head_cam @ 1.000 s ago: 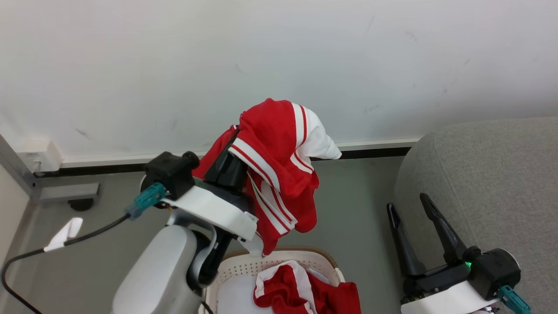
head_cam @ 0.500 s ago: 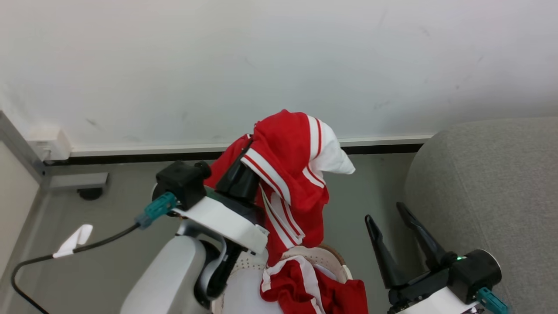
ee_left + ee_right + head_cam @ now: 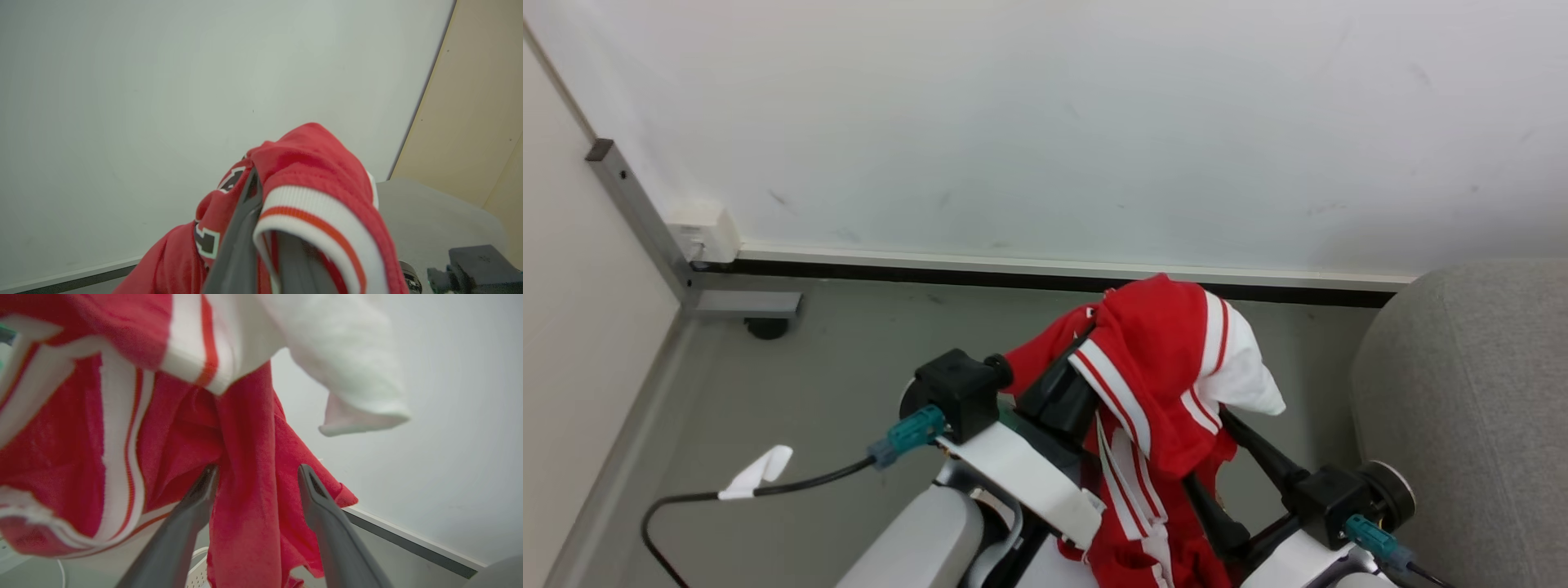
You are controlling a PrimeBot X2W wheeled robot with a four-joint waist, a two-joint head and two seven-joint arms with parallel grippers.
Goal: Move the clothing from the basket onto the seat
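Note:
A red garment [image 3: 1160, 367] with white stripes and a white sleeve hangs in the air, draped over my left gripper [image 3: 1066, 396], which is shut on it. Its fingertips are buried under the cloth. In the left wrist view the same garment [image 3: 310, 171] covers the dark fingers [image 3: 239, 245] and shows part of a black-and-white numeral. My right gripper [image 3: 257, 469] stands open, with a hanging red fold [image 3: 241, 522] between its fingers; from the head it reaches up from the lower right [image 3: 1205, 447]. The grey seat [image 3: 1462, 408] is to the right. A sliver of the perforated basket [image 3: 195, 575] shows below.
A white wall with a dark skirting strip [image 3: 1013, 273] runs behind the grey floor [image 3: 833, 367]. A metal post and a white box [image 3: 703, 233] stand in the left corner. A black cable with a white tag [image 3: 760, 474] trails from my left wrist.
The head camera has turned, and the basket has nearly left its view. My right gripper has moved left, up to the hanging garment, its open fingers now around a fold. The left gripper still holds the garment up.

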